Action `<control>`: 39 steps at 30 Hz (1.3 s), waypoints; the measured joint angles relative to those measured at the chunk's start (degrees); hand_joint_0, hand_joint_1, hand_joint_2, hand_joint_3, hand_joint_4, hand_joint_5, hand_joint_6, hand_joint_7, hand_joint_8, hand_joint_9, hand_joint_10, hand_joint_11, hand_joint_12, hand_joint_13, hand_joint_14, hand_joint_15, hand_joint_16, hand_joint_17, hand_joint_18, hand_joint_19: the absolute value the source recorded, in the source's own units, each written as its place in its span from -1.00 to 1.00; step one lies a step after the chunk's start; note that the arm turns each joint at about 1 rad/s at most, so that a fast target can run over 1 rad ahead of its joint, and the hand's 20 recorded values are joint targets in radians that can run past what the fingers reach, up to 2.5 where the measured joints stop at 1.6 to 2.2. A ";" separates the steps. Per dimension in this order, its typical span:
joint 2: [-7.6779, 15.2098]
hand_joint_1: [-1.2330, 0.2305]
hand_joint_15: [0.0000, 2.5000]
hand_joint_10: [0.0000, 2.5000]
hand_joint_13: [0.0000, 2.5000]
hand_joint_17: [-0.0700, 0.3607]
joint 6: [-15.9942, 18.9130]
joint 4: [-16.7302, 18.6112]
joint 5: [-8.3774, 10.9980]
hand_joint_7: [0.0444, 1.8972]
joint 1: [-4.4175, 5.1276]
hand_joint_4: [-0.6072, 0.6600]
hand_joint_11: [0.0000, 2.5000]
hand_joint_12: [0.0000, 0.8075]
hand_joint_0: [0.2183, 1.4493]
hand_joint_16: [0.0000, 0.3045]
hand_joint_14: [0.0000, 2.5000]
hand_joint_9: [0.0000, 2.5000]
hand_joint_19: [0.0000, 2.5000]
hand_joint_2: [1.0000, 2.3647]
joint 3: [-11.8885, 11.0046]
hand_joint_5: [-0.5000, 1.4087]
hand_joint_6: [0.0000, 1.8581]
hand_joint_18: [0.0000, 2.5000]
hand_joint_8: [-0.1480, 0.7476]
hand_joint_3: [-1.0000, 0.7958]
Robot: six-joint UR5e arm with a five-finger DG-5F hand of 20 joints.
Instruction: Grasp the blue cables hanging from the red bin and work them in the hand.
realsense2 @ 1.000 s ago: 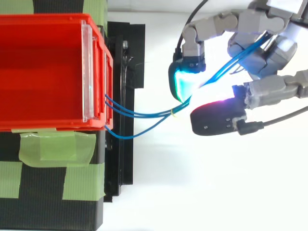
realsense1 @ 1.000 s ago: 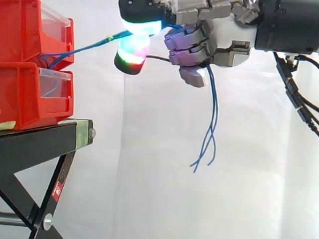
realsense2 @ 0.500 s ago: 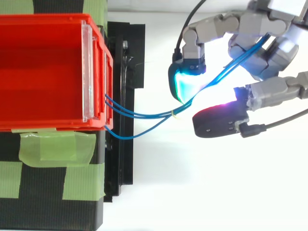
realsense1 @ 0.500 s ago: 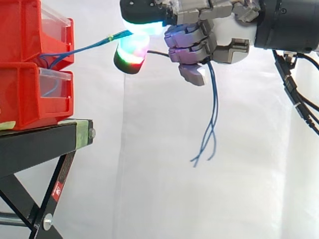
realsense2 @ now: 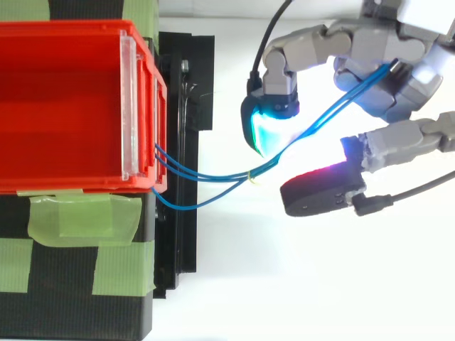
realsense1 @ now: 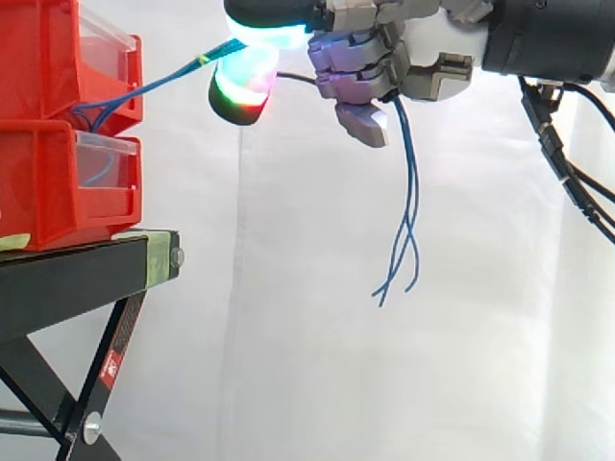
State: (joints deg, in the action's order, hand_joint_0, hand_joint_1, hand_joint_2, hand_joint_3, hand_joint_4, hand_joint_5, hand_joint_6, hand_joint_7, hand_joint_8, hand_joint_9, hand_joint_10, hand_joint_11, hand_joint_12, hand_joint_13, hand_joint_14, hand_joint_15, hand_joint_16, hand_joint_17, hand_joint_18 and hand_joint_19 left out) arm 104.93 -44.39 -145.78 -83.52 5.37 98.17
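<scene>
Blue cables (realsense1: 154, 84) run from the front of the upper red bin (realsense1: 67, 58) up and right into my hand (realsense1: 384, 58), stretched fairly taut. In the top view the cables (realsense2: 213, 175) leave the bin's (realsense2: 64, 106) front wall and pass between a cyan-glowing fingertip (realsense2: 266, 128) and a red-glowing thumb pad (realsense2: 320, 192). My hand (realsense2: 384, 85) is shut on them, with the inner fingers curled round the strands. Their loose ends (realsense1: 404, 259) dangle below the hand in the side view.
Two red bins are stacked on a black stand (realsense1: 86, 279) with green tape (realsense2: 85, 220) at the left. A white curtain lies behind and below. Free room extends under and to the right of the hand.
The hand has risen and shifted slightly left, drawing the cables tighter and steeper from the bin. The dangling ends rose with it. Thumb and finger pads moved a little apart.
</scene>
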 measured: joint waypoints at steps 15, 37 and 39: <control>0.01 -0.10 0.67 1.00 0.66 0.07 -1.12 0.19 -0.06 0.26 -0.02 0.41 1.00 0.79 0.25 0.40 1.00 0.54 -0.41 -0.98 -0.06 -0.16 -0.99 1.00 0.62 -0.67; -0.01 -0.05 0.67 1.00 0.66 0.07 -2.24 0.04 -0.06 0.17 -0.01 0.44 1.00 0.79 0.11 0.40 1.00 0.54 -0.41 -0.98 -0.06 -0.24 -0.99 1.00 0.62 -0.65; -0.01 -0.05 0.67 1.00 0.66 0.07 -2.32 -0.01 -0.06 0.18 -0.01 0.45 1.00 0.79 0.11 0.40 1.00 0.54 -0.41 -0.98 -0.07 -0.24 -0.99 1.00 0.62 -0.69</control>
State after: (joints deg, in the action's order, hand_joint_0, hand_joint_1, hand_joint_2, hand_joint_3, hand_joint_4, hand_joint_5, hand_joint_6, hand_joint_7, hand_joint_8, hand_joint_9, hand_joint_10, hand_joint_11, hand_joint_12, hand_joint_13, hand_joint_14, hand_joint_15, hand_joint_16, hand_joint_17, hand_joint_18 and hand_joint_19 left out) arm 104.92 -46.71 -145.79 -83.58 5.36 98.10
